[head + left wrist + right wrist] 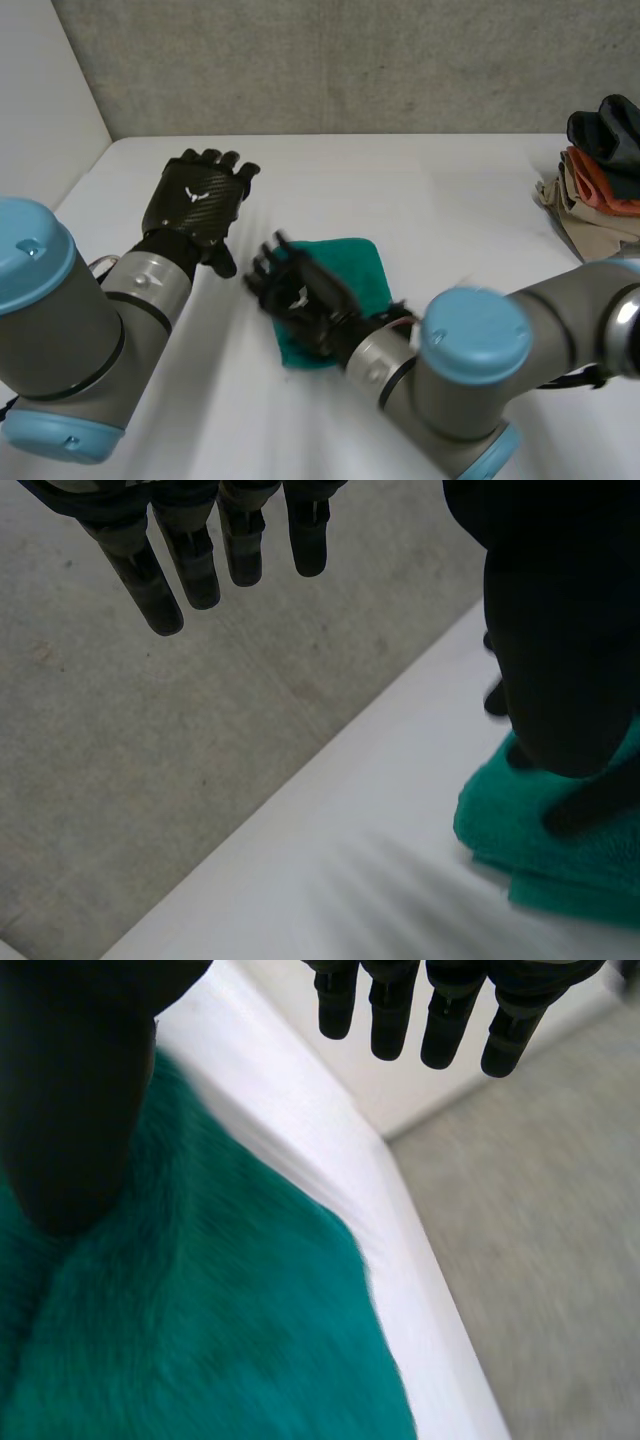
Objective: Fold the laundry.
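Where the right hand (296, 296) spreads, the green cloth (357, 266) lies beneath.

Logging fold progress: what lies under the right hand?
A folded green towel on the white table. The right hand, fingers straight, covers the towel's middle, but hovers above it without pressing.

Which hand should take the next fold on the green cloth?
Right, probably. The right hand is over the green cloth, fingers straight. The left hand is raised beside the cloth, open and apart from it.
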Motion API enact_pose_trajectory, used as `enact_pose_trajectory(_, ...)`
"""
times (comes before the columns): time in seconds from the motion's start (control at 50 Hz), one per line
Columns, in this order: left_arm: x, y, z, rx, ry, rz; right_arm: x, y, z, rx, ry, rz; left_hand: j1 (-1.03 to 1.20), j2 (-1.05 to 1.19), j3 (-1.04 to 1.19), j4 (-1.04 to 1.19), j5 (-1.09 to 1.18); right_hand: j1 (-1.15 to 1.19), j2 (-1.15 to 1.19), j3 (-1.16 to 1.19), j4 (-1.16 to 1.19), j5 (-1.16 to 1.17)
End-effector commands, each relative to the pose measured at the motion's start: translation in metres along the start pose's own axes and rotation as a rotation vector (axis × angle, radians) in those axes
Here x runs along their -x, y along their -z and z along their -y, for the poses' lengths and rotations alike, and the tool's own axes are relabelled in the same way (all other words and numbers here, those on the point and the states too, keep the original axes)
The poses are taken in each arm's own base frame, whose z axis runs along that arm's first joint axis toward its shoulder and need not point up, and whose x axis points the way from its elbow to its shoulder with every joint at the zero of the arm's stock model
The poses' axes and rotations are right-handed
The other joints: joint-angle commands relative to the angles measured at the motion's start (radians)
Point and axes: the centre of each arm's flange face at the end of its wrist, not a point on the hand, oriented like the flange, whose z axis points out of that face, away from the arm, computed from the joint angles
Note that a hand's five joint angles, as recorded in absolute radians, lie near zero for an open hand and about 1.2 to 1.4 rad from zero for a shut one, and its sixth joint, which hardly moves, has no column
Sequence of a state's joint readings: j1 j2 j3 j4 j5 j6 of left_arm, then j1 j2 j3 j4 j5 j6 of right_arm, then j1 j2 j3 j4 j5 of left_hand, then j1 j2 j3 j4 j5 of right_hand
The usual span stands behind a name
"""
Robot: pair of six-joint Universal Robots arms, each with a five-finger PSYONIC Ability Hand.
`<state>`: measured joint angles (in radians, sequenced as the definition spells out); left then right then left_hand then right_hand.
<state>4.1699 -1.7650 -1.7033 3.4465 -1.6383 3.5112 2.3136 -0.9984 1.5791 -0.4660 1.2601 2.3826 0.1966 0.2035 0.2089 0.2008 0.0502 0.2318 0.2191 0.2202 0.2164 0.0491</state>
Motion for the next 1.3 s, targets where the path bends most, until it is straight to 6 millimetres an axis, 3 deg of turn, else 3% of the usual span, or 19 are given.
enact_pose_trajectory(0.02, -0.006, -0.017, 0.014, -0.039, 0.152, -0.017, -0.103, 0.021, -0.03, 0.082, -0.553, -0.277, 0.002, -0.005, -0.01, -0.002, -0.026, -0.057, -0.045, -0.046, -0.042, -0.049)
enact_pose_trajectory(0.12, -0.044, -0.02, 0.015, -0.006, 0.224, -0.127, -0.118, 0.03, -0.038, 0.157, -0.822, -0.258, 0.032, 0.025, 0.019, 0.027, 0.003, -0.057, -0.045, -0.046, -0.042, -0.049)
enact_pose_trajectory(0.18, -0.069, -0.025, 0.001, 0.06, 0.239, -0.186, -0.118, 0.028, -0.036, 0.192, -0.849, -0.213, 0.032, 0.025, 0.019, 0.027, 0.003, -0.057, -0.045, -0.046, -0.042, -0.049)
enact_pose_trajectory(0.24, -0.086, -0.03, -0.019, 0.147, 0.226, -0.215, -0.106, 0.019, -0.05, 0.273, -0.893, -0.146, 0.032, 0.025, 0.019, 0.027, 0.003, -0.057, -0.045, -0.046, -0.042, -0.049)
enact_pose_trajectory(0.38, -0.09, -0.029, -0.07, 0.398, 0.14, -0.103, -0.09, 0.005, -0.076, 0.392, -0.927, -0.067, 0.037, 0.031, 0.025, 0.033, 0.009, -0.057, -0.045, -0.046, -0.042, -0.049)
enact_pose_trajectory(0.48, -0.087, -0.023, -0.078, 0.454, 0.109, -0.073, -0.081, 0.003, -0.089, 0.456, -0.832, -0.042, 0.032, 0.025, 0.019, 0.027, 0.004, -0.057, -0.045, -0.046, -0.042, -0.049)
enact_pose_trajectory(0.58, -0.086, -0.018, -0.079, 0.46, 0.073, -0.085, -0.09, 0.007, -0.089, 0.509, -0.646, -0.104, 0.023, 0.016, 0.011, 0.019, -0.005, -0.057, -0.045, -0.046, -0.042, -0.049)
enact_pose_trajectory(0.64, -0.082, -0.017, -0.067, 0.431, 0.064, -0.082, -0.096, 0.011, -0.084, 0.526, -0.574, -0.144, 0.011, 0.004, -0.001, 0.007, -0.017, -0.057, -0.045, -0.046, -0.042, -0.049)
enact_pose_trajectory(0.74, -0.065, -0.015, -0.018, 0.292, 0.106, -0.069, -0.106, 0.017, -0.06, 0.446, -0.494, -0.213, -0.012, -0.019, -0.025, -0.017, -0.041, -0.057, -0.045, -0.046, -0.042, -0.049)
enact_pose_trajectory(0.86, -0.051, -0.007, 0.028, 0.149, 0.151, -0.128, -0.087, 0.028, -0.035, 0.331, -0.443, -0.228, -0.021, -0.028, -0.034, -0.025, -0.049, -0.057, -0.045, -0.046, -0.042, -0.049)
enact_pose_trajectory(0.9, -0.048, -0.006, 0.039, 0.108, 0.163, -0.169, -0.069, 0.035, -0.026, 0.285, -0.424, -0.211, -0.015, -0.022, -0.028, -0.02, -0.044, -0.057, -0.045, -0.046, -0.042, -0.049)
enact_pose_trajectory(1.04, -0.028, -0.019, 0.042, 0.072, 0.189, -0.229, -0.01, 0.047, -0.02, 0.208, -0.4, -0.127, -0.004, -0.011, -0.016, -0.008, -0.032, -0.057, -0.045, -0.046, -0.042, -0.049)
enact_pose_trajectory(1.22, -0.03, -0.021, 0.035, 0.083, 0.204, -0.297, 0.01, 0.03, -0.043, 0.205, -0.362, -0.117, 0.002, -0.005, -0.01, -0.002, -0.026, -0.057, -0.045, -0.046, -0.042, -0.049)
enact_pose_trajectory(1.3, -0.033, -0.021, 0.03, 0.097, 0.204, -0.303, 0.01, 0.022, -0.046, 0.18, -0.321, -0.123, 0.002, -0.005, -0.01, -0.002, -0.026, 0.105, 0.118, 0.117, 0.121, 0.113)
